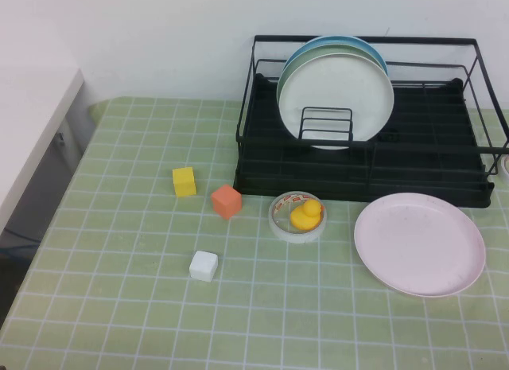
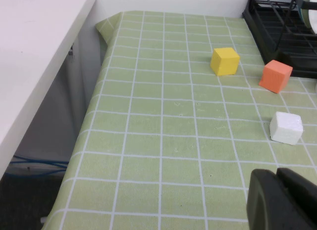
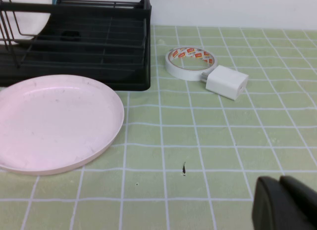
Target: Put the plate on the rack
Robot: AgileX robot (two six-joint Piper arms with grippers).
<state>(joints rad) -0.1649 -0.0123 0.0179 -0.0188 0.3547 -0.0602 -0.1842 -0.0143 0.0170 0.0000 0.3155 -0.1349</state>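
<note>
The pale pink plate [image 1: 419, 243] lies flat on the green tiled cloth at the right, just in front of the black wire rack [image 1: 362, 187]. It also shows in the right wrist view [image 3: 54, 121], with the rack [image 3: 99, 47] behind it. A cream-white plate [image 1: 334, 91] and a light blue plate [image 1: 350, 44] stand upright in the rack. Neither arm shows in the high view. My left gripper [image 2: 276, 172] is shut and empty above the cloth near the white cube. My right gripper [image 3: 280, 180] is shut and empty, to the side of the pink plate and apart from it.
A tape ring [image 1: 297, 216] holding a yellow duck [image 1: 306, 214] sits left of the pink plate. A yellow cube [image 1: 184, 181], an orange cube [image 1: 227, 201] and a white cube [image 1: 203, 266] lie mid-left. Another tape roll [image 3: 189, 63] and a white adapter [image 3: 226, 82] lie beside the rack. A white table [image 1: 32, 123] stands at the left.
</note>
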